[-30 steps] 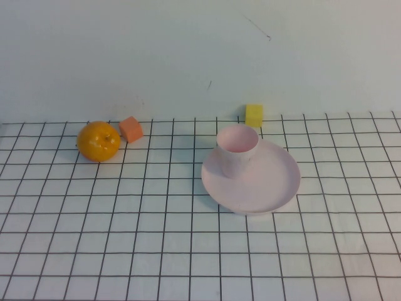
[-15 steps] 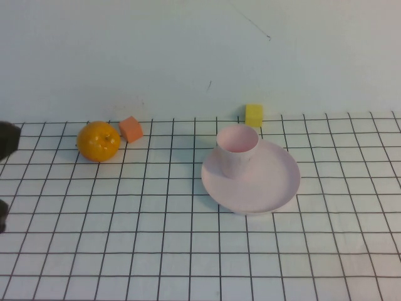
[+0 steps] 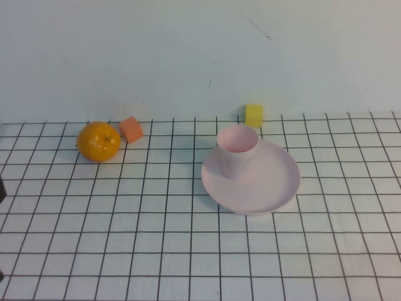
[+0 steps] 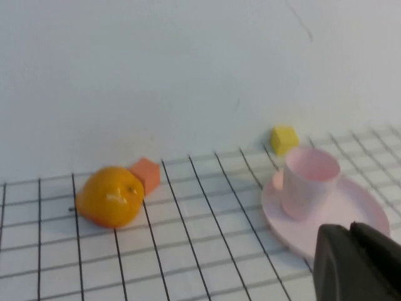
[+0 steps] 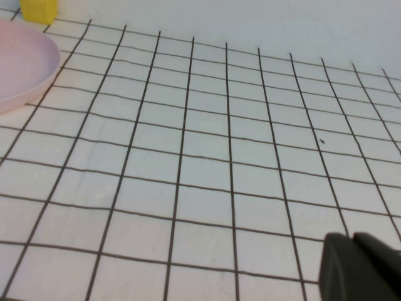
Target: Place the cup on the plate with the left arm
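Observation:
The pale pink cup (image 3: 237, 149) stands upright on the back left part of the round pale pink plate (image 3: 269, 188), right of the table's middle. Both also show in the left wrist view, the cup (image 4: 308, 188) on the plate (image 4: 357, 207). My left gripper (image 4: 351, 233) is shut and empty, well back from the cup and apart from it. In the high view only a dark sliver of the left arm (image 3: 1, 189) shows at the left edge. My right gripper (image 5: 352, 241) is shut and empty above bare grid cloth, to the right of the plate (image 5: 22, 63).
An orange fruit (image 3: 98, 141) and a small orange cube (image 3: 131, 129) sit at the back left. A yellow cube (image 3: 254, 115) sits just behind the plate. The white cloth with a black grid covers the table, with a pale wall behind.
Half a second ago a dark part of the left arm showed at the high view's left edge; now it has drawn back almost out of view. Cup and plate have not moved.

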Tool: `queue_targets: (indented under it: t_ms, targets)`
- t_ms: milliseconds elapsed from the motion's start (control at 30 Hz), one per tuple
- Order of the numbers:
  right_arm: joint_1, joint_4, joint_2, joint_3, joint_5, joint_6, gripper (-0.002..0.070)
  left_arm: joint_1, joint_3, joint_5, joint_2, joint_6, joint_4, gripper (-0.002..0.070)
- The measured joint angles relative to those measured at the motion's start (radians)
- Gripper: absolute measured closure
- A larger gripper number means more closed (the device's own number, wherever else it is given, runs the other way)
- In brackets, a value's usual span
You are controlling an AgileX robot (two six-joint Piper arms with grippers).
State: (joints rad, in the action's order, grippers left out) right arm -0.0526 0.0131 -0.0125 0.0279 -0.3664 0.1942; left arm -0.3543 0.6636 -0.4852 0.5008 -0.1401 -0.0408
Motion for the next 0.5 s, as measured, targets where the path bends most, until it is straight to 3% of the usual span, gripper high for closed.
queue_targets:
  t_ms: [333,500]
  targets:
    - [0.0,0.0,0.0,0.0,0.0,0.0,0.0678,0.195,-0.528,0.365,-0.397,-0.01,-0.045,0.0676]
    - [0.0,0.0,0.0,0.0,0.0,0.0,0.0678,0.259,-0.683,0.314,-0.505,-0.01,-0.049,0.0676]
